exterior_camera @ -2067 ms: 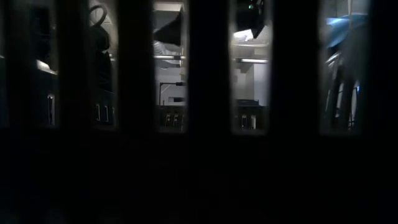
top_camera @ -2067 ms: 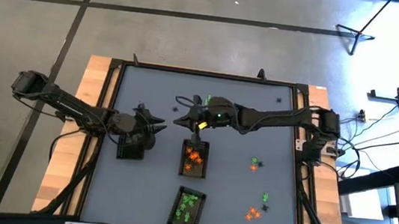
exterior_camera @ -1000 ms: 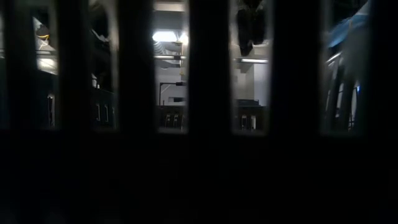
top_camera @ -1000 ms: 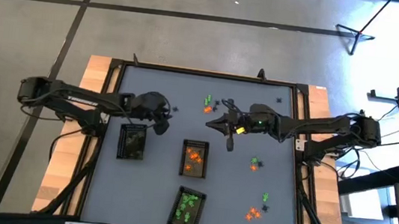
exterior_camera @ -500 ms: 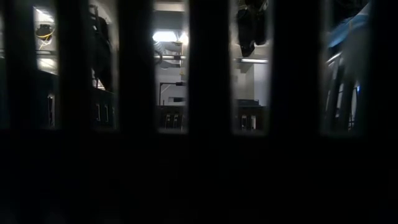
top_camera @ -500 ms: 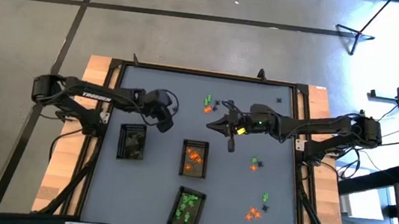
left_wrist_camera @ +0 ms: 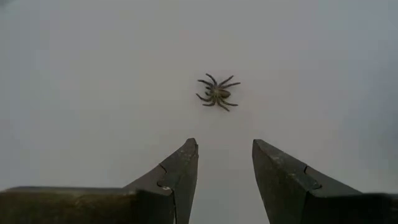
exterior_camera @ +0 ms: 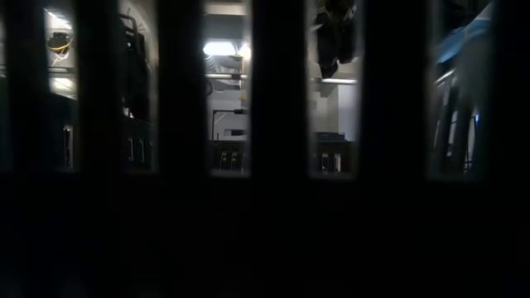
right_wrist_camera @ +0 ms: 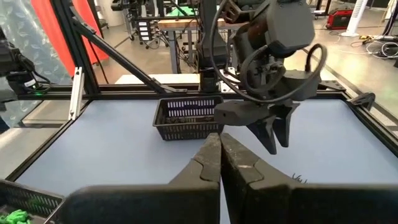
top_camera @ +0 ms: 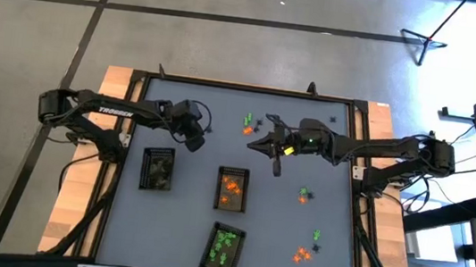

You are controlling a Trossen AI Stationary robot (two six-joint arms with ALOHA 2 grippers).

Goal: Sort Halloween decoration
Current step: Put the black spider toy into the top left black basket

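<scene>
Matt grey table mat (top_camera: 321,197) framed in black metal rail (right_wrist_camera: 107,45) over pale bare wood edge (top_camera: 111,83); dark meshed plastic trays (right_wrist_camera: 186,117); bright glossy-looking plastic trinkets (top_camera: 223,244); matt black fingers (left_wrist_camera: 177,177).

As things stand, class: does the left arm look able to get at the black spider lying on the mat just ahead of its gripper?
Probably yes. The left gripper is open above the bare mat, the black spider lies just beyond its fingertips, and nothing stands between them.
</scene>
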